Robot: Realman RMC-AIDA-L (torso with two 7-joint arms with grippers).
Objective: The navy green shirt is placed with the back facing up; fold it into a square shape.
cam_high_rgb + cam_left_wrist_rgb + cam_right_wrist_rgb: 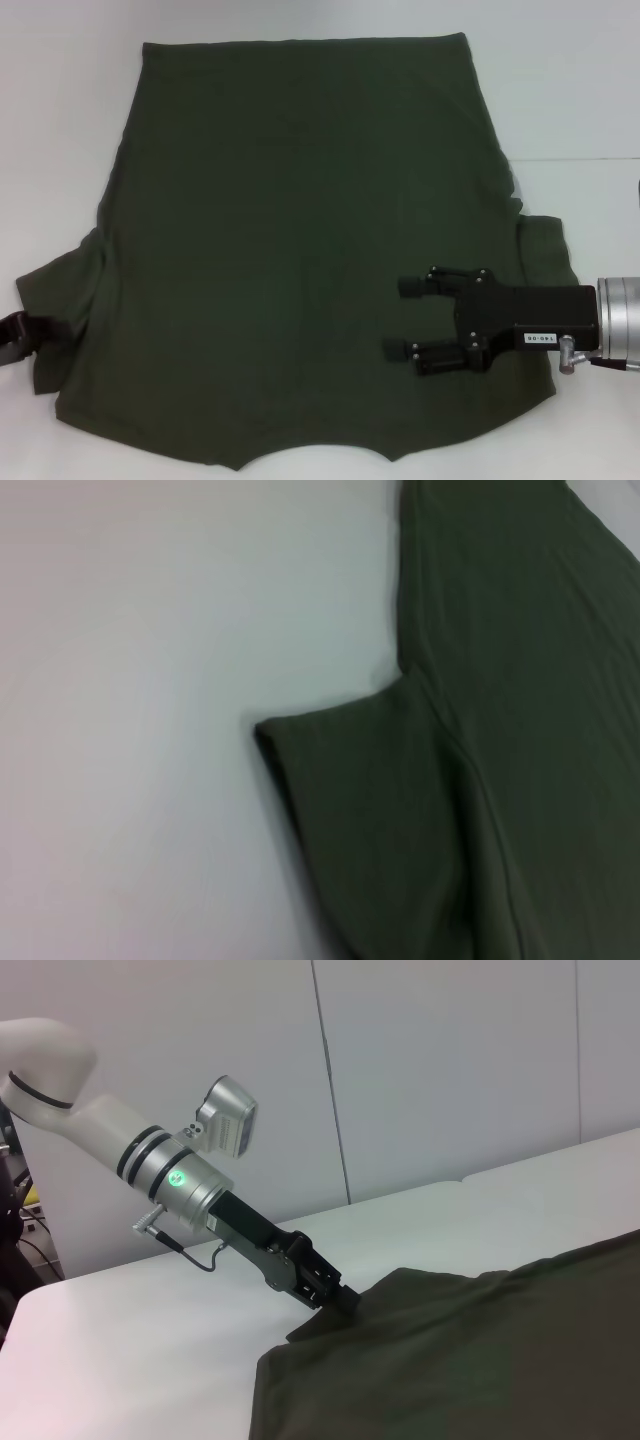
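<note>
The navy green shirt [300, 260] lies spread flat across the white table [580, 90], hem on the far side and collar notch at the near edge — a plain back-up layout that leaves both sleeves free to be turned inward, so by my reading no fold is made yet. Its left sleeve [370, 810] sticks out to the side, and the left gripper [335, 1298] sits right at that sleeve's edge; the right wrist view shows its tip meeting the cloth, probably to take the sleeve for a first inward fold, though whether the fingers have closed on the fabric I cannot tell. The right gripper [408, 318] hovers over the shirt's near right part, fingers parted with nothing between them — seemingly placed to pin or take that side while the left works.
</note>
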